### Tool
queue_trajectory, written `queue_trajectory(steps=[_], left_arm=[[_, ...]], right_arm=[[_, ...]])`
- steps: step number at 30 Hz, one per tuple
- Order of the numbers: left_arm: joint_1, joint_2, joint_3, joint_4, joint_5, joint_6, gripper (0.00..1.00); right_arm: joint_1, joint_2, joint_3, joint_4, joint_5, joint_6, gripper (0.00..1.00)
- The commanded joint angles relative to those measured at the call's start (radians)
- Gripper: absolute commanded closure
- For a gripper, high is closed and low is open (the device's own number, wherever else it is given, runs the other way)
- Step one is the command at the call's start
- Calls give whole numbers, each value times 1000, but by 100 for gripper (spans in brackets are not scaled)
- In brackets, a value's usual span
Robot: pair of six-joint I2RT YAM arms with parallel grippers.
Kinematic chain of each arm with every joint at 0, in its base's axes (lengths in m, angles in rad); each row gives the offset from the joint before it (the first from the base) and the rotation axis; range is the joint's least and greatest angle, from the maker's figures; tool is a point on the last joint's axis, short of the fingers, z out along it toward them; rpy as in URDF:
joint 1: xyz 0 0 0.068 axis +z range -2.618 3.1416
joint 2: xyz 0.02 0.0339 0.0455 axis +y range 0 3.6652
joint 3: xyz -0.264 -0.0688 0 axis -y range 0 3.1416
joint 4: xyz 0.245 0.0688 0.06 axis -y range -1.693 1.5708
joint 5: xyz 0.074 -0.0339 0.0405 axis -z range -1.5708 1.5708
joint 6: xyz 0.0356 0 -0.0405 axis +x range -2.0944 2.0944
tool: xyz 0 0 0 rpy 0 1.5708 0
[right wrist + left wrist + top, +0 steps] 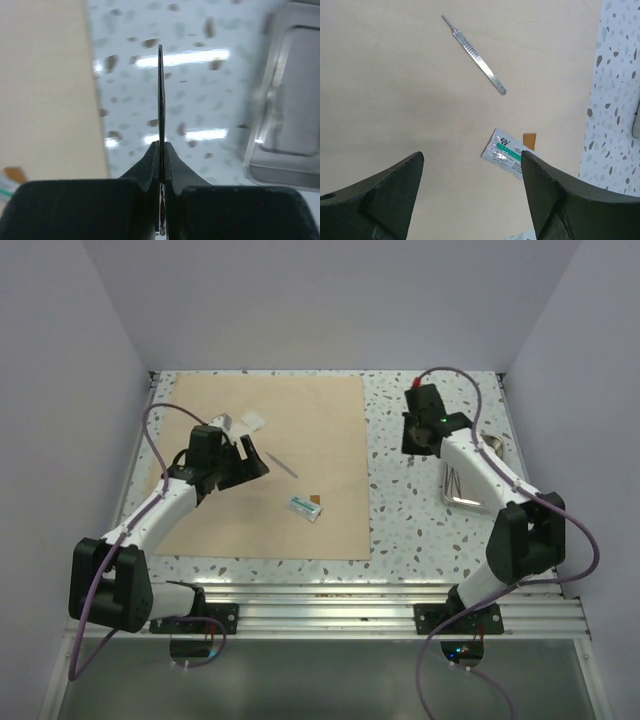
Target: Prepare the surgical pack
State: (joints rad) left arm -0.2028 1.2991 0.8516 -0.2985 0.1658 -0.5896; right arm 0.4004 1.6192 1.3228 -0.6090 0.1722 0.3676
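The tan sheet (270, 465) lies flat on the left half of the table. On it are a white gauze square (251, 420), a slim metal scalpel handle (283, 464) (474, 55) and a white-and-green packet (305, 507) (506, 154) with a small brown tab. My left gripper (252, 462) (471, 159) is open and empty above the sheet, just short of the packet. My right gripper (418, 440) (160, 145) is shut on a thin flat item (160, 90) seen edge-on, held over the speckled table between the sheet and the steel tray (470, 498) (290, 100).
The tray sits at the right, partly under my right forearm, with thin metal pieces (452, 482) in it. A round metal object (495, 445) lies beyond the tray. White walls close in the table on three sides.
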Motion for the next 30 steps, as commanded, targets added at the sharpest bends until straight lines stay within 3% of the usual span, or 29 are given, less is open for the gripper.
queue_trajectory(steps=[1, 7, 13, 15, 18, 21, 22, 25, 30], left_arm=[[6, 17, -37, 65, 55, 17, 18], [6, 37, -37, 70, 96, 7, 19], [6, 54, -14, 45, 110, -10, 20], [6, 71, 4, 15, 88, -47, 26], [6, 106, 21, -13, 41, -90, 28], [5, 141, 36, -22, 54, -108, 31], [3, 149, 50, -25, 54, -119, 31], [-1, 189, 98, -66, 8, -145, 32], [-18, 276, 216, -158, -54, -200, 33]], right_arm=[[-126, -27, 41, -225, 318, -108, 100], [-257, 97, 85, -229, 493, -167, 100], [-344, 261, 127, -207, 565, -196, 100], [-348, 280, 128, -199, 595, -200, 100], [-351, 317, 142, -192, 616, -203, 89], [-359, 341, 164, -199, 599, -200, 73], [-359, 343, 165, -202, 590, -194, 63], [-359, 324, 165, -202, 558, -187, 48], [-344, 256, 176, -232, 491, -167, 43]])
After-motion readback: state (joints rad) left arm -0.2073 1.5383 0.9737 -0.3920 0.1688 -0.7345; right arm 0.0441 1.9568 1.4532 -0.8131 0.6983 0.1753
